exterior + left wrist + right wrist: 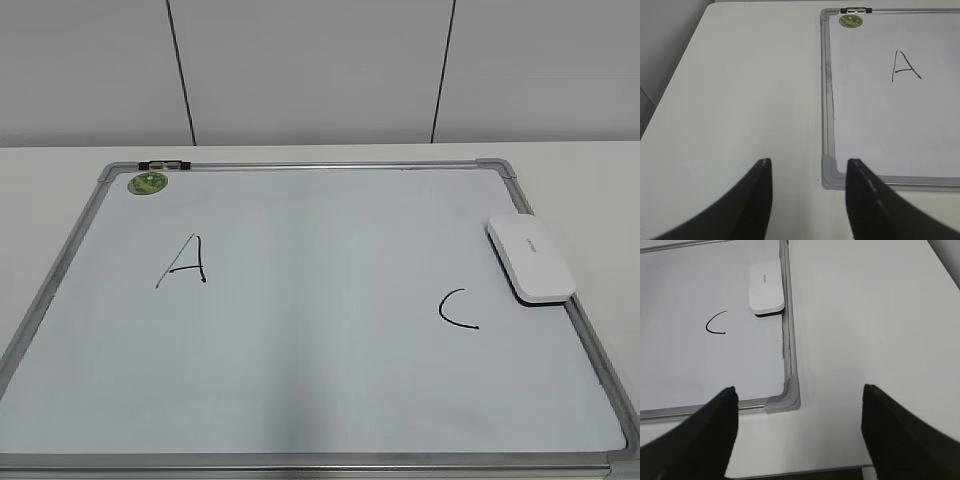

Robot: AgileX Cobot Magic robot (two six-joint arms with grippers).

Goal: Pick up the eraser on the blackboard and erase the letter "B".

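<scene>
Blackboard (330, 400) flat on white table (50, 170), eraser (530, 258) parked at its right edge, both claws spread and empty.

Table matte white, cut off in every view. Board glossy white, silver metal frame, grey rounded corner caps; near edge cropped in the exterior view. Left gripper (809, 200) dark, curved fingers apart, over bare table beside the board's near-left corner. Right gripper (799, 432) fingers wide apart, over the near-right corner cap; tips only, rest out of frame. Eraser a glossy white rounded block, dark underside, grey print too small to read, lying against the right frame. Black "A" (185, 262) left, black "C" (457, 309) right near eraser; middle of board blank, no "B" visible. Green round sticker (147, 182) top-left, design blurred.
</scene>
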